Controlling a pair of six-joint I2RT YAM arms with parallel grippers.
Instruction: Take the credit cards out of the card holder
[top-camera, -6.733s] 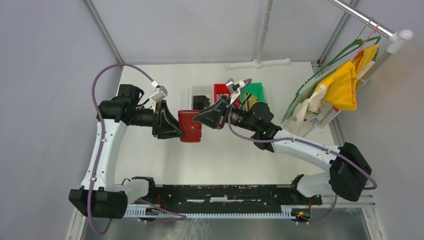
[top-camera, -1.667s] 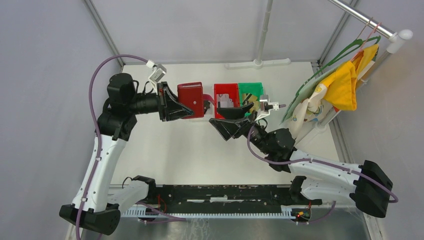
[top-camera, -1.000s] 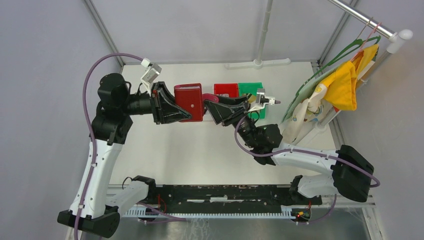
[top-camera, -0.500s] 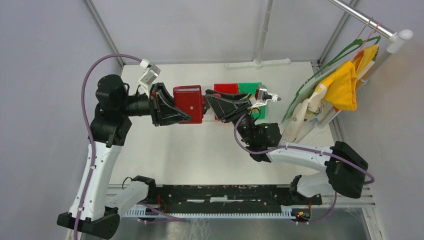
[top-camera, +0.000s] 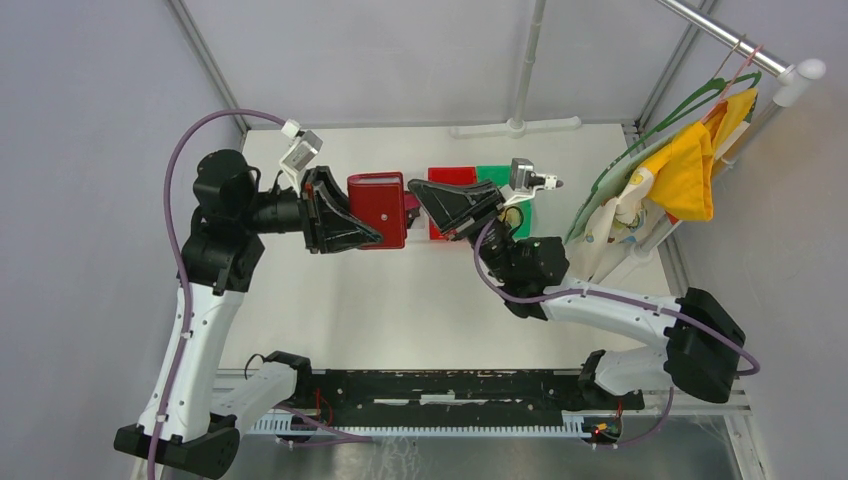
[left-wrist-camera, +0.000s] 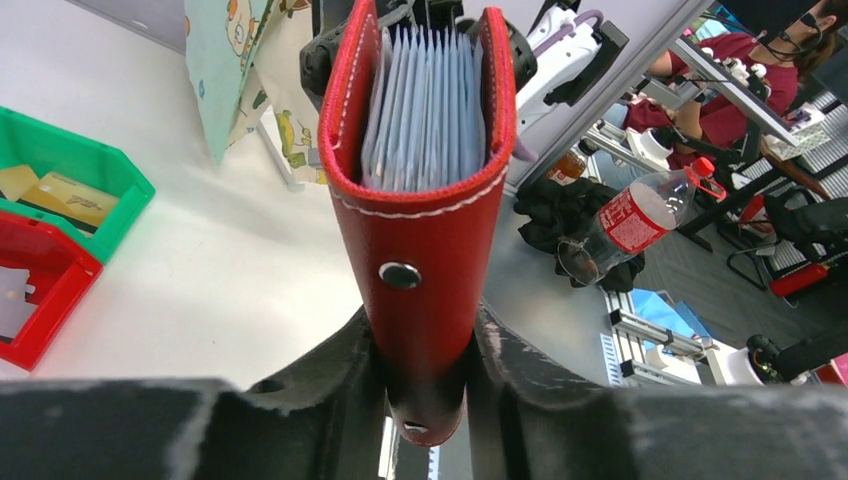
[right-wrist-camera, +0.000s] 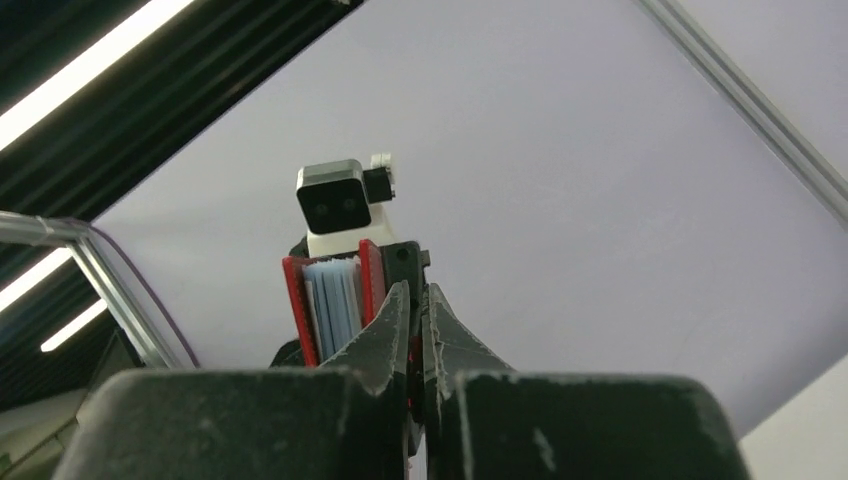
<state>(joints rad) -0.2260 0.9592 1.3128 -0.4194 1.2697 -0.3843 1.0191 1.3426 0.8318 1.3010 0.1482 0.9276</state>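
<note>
The dark red card holder (top-camera: 378, 210) is held in the air, clamped at its spine by my left gripper (top-camera: 352, 222). In the left wrist view the card holder (left-wrist-camera: 422, 235) stands between the fingers (left-wrist-camera: 335, 375), its mouth showing a stack of grey-blue card edges (left-wrist-camera: 425, 100). My right gripper (top-camera: 414, 200) is at the holder's right edge, shut on the red strap tab (right-wrist-camera: 414, 352). In the right wrist view the holder (right-wrist-camera: 293, 300) sits just left of the fingertips (right-wrist-camera: 392, 325). Tan credit cards (left-wrist-camera: 62, 195) lie in the green bin (left-wrist-camera: 115, 180).
A red bin (top-camera: 452, 178) and the green bin (top-camera: 503, 178) stand at the back of the table, partly under my right arm. A rack with a yellow cloth (top-camera: 690, 165) and printed cloths stands at the right. A white pole base (top-camera: 515, 125) is at the back wall.
My right gripper has moved up to the card holder's right edge and closed on its strap tab. The left arm, having lifted the holder earlier, now holds it.
</note>
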